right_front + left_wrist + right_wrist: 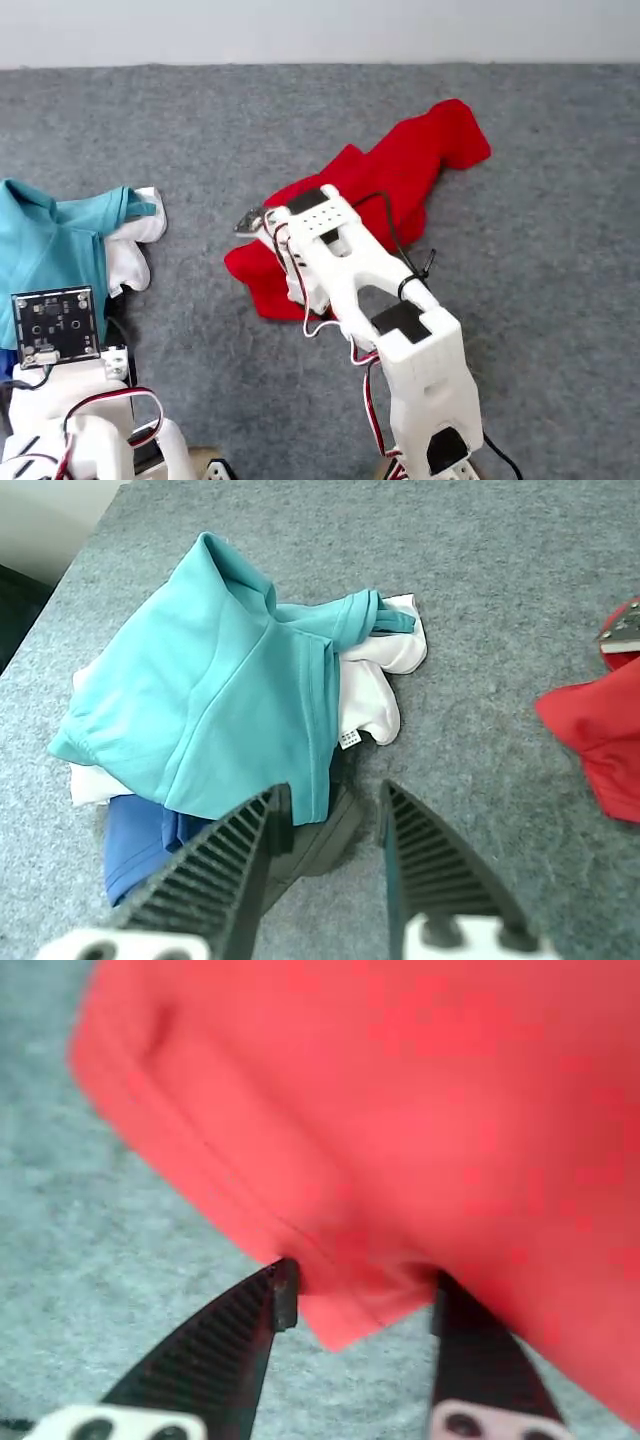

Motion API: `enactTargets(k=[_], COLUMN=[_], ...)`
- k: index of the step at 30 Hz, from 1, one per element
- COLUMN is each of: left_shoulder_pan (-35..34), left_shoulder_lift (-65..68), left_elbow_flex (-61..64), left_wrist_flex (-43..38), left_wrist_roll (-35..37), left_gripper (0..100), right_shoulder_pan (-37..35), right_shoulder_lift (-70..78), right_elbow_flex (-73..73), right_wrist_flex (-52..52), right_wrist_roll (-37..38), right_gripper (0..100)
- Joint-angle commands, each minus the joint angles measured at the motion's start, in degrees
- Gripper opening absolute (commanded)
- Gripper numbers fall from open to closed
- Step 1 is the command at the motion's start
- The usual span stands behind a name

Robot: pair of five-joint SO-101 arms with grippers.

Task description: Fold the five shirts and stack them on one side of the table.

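Red at centre of the high view: crumpled red cloth shirt [400, 180] on grey felt table [540, 300]. Astride its hem corner, right gripper [365, 1288] spread, not pinching. At left edge, teal shirt [50, 240] heaped over white shirt [130, 255] and blue shirt [135, 845]; near that pile, left gripper [335, 798] parted, holding nothing.

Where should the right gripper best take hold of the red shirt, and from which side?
Probably the hemmed corner of the red shirt: it juts out thin and free over the table, between the open fingers of the right gripper. Come from the bare-table side, not across the bunched middle.
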Motion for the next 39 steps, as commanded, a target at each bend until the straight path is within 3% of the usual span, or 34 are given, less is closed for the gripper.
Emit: enactTargets(k=[1,19,26,39], left_shoulder_pan=[-0.35,-0.35,-0.09,1.85], left_shoulder_lift=[0.09,0.0,0.18,7.38], left_elbow_flex=[-0.04,0.13,-1.45,-2.42], left_wrist_flex=[0.88,0.62,-0.26,-7.91], left_wrist_roll=[-0.35,-0.26,-0.26,-0.35], left_gripper=[14,14,14,14], right_shoulder_pan=[-0.4,6.37,10.77,29.76], right_shoulder_lift=[2.15,-22.02,-38.9,-72.31], right_elbow_flex=[0.88,0.88,0.88,0.88], right_wrist_flex=[-0.57,16.13,16.4,12.44], right_wrist_roll=[-0.18,3.43,3.34,3.43], right_gripper=[1.1,0.9,0.9,0.9])
